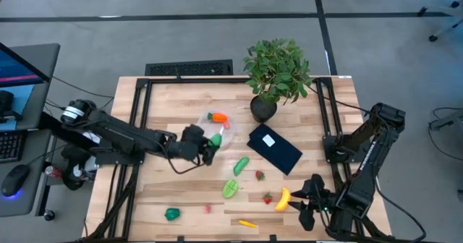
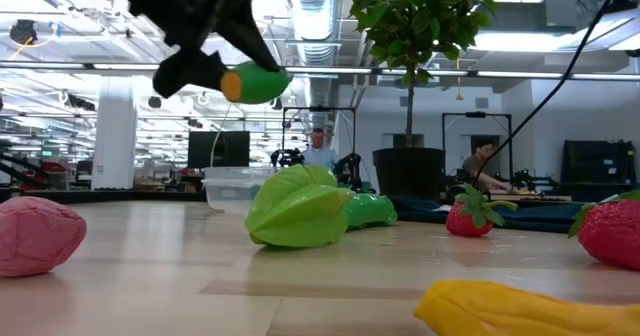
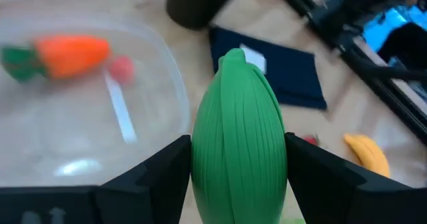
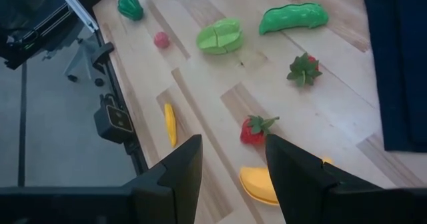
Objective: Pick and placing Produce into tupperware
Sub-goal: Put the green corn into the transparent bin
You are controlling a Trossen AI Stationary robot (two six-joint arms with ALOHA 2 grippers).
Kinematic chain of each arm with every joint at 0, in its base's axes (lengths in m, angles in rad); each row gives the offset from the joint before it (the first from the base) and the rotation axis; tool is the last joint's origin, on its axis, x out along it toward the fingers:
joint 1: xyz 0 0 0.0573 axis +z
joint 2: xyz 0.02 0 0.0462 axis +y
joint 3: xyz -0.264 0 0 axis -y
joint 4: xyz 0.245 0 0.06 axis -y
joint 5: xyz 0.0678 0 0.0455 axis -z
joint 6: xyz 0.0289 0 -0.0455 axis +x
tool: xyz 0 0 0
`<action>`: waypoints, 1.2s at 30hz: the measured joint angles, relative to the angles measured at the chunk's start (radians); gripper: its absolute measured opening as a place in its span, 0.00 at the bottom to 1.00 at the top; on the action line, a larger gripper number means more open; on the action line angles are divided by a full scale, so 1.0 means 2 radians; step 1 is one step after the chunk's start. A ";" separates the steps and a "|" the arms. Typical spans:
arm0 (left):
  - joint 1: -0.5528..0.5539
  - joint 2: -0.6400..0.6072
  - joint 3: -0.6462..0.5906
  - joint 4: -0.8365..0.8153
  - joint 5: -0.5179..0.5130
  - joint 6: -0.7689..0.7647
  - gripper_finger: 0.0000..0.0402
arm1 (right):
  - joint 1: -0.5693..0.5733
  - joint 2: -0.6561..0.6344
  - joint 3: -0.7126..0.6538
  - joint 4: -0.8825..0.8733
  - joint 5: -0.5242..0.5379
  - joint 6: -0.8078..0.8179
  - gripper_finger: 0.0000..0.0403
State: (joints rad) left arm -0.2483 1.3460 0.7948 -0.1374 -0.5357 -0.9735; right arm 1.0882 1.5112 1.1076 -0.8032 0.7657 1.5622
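My left gripper [image 1: 208, 146] is shut on a green ribbed toy vegetable [image 3: 239, 137] with an orange end [image 2: 232, 84]. It hovers just at the near edge of the clear round tupperware [image 1: 217, 129]. The tupperware [image 3: 80, 104] holds an orange carrot [image 3: 67, 54] and a small red ball-shaped piece. My right gripper [image 4: 230, 177] is open above the yellow banana [image 4: 257, 184], at the table's near right. Lying loose on the wood are a green pod [image 4: 293, 17], a light green fruit [image 4: 220, 36], two strawberries [image 4: 257, 129], a dark green pepper [image 1: 171, 214] and a small yellow piece [image 4: 171, 124]. My left gripper pinches the green ribbed vegetable between its two fingers [image 3: 160, 167], one on each side of its body [image 3: 200, 157]. The fingers come from the table's left, and the vegetable lies along them, its pointed tip [image 3: 232, 54] leading. It is lifted clear of the table [image 2: 250, 83].
A dark blue flat rectangle with a white label [image 1: 275, 147] lies right of the tupperware. A potted plant [image 1: 275, 73] stands at the far side. A pink piece [image 2: 35, 236] lies near the table's near edge. People sit in the room behind.
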 joint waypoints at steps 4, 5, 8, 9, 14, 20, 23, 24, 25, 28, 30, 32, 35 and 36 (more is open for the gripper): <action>0.033 0.003 0.000 -0.002 0.001 0.035 0.55 | -0.003 0.000 0.000 -0.002 0.001 0.000 0.39; 0.041 0.005 0.000 -0.002 0.002 0.043 0.55 | -0.004 0.000 0.000 -0.002 0.001 0.000 0.39; 0.064 0.006 0.000 -0.006 0.003 0.070 0.55 | -0.005 0.000 0.000 -0.002 0.001 0.000 0.39; 0.072 0.007 0.000 -0.006 0.003 0.080 0.55 | -0.005 0.000 0.000 -0.002 0.001 0.000 0.39; 0.108 0.008 0.000 -0.032 0.007 0.111 0.55 | -0.005 0.000 0.000 -0.002 0.001 0.000 0.39; 0.141 0.012 0.000 -0.055 0.018 0.154 0.55 | -0.005 0.000 0.000 -0.002 0.001 -0.001 0.39; 0.153 0.017 0.000 -0.056 0.033 0.171 0.55 | -0.006 0.000 0.000 -0.002 0.001 -0.001 0.39; 0.155 0.023 0.000 -0.048 0.034 0.176 0.55 | -0.006 0.000 0.000 -0.002 0.002 -0.001 0.39; 0.157 0.029 0.001 -0.043 0.037 0.180 0.55 | -0.007 0.000 0.000 -0.002 0.003 -0.001 0.39; 0.162 0.045 -0.001 -0.041 0.048 0.198 0.55 | -0.011 0.000 0.000 -0.002 0.002 -0.002 0.39; 0.164 0.058 0.000 -0.034 0.063 0.212 0.55 | -0.013 0.000 0.000 0.000 0.003 -0.010 0.39; 0.165 0.072 0.000 -0.027 0.080 0.229 0.55 | -0.017 0.000 0.000 0.001 0.002 -0.012 0.39; 0.165 0.090 0.000 -0.019 0.095 0.243 0.55 | -0.019 0.000 0.000 0.000 0.001 -0.013 0.39; 0.165 0.095 0.000 -0.014 0.098 0.245 0.55 | -0.019 0.000 0.000 0.000 0.000 -0.013 0.39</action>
State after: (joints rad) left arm 0.0814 1.5368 0.7944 -0.1646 -0.3388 -0.4841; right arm 1.0510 1.5116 1.1076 -0.8030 0.7666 1.5360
